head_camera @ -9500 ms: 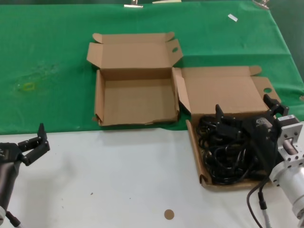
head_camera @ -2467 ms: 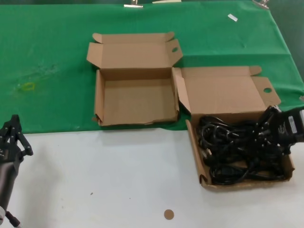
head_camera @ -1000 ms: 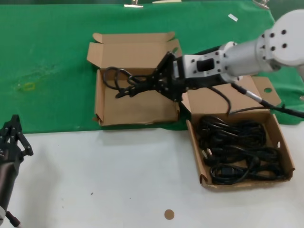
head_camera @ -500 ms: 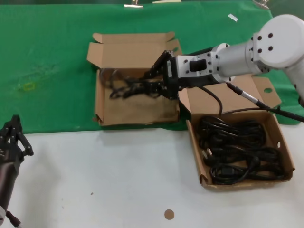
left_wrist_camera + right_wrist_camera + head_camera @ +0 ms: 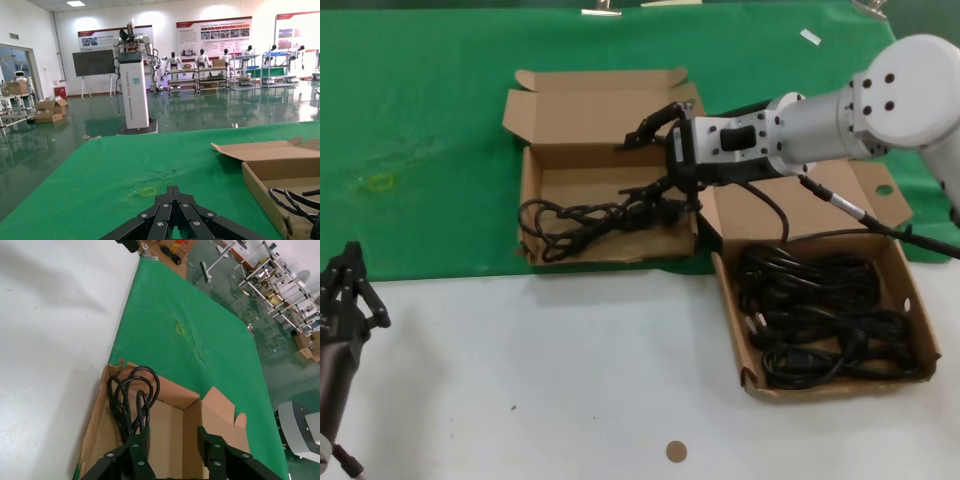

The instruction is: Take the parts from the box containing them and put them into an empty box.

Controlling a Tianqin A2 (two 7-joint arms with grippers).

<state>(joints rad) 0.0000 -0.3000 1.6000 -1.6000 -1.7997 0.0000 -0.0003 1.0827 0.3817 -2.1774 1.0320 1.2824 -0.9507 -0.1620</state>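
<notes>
Green cloth holds empty box (image 5: 535,200), cord (image 5: 582,214) inside, right end effector (image 5: 655,160) open.

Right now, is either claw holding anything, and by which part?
Nothing is held. The right gripper hangs open over the empty box, with the cord lying loose inside. The left gripper is shut on nothing, parked over the table.

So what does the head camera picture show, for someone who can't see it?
The right end effector hangs open over the empty box, where a black power cord now lies. More cords fill the other box; the left end effector waits nearby.
</notes>
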